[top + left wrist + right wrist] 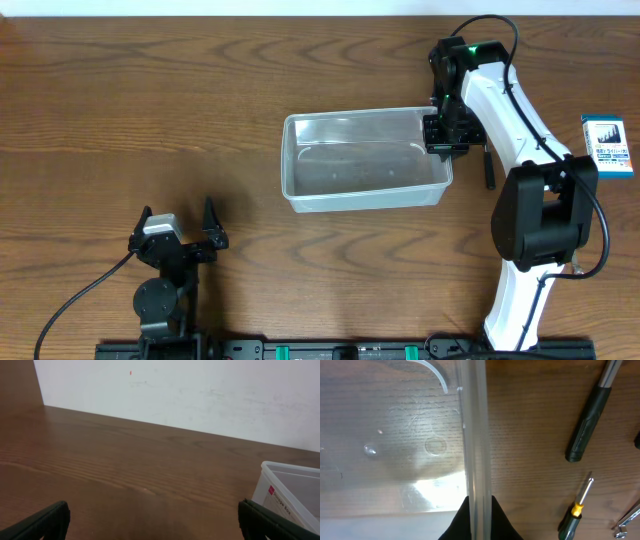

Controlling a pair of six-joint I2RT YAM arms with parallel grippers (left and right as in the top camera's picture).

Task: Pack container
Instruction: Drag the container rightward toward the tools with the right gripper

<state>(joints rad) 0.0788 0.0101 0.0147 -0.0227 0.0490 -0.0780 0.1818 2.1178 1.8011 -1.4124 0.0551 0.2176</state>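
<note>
While the right tool (446,135) pinches the right-hand wall of the clear container (360,165), which sits on the worktop (120,100) at upper middle of the overhead frame, the left tool (178,222) gapes wide and empty at lower left.

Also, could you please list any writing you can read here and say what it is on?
"Storage Box", slanted and small: on the white label on the side of the container, left wrist view.
Blue-and-white box, overhead view: it carries printing, but too small to read.
Nothing else is legible.
</note>
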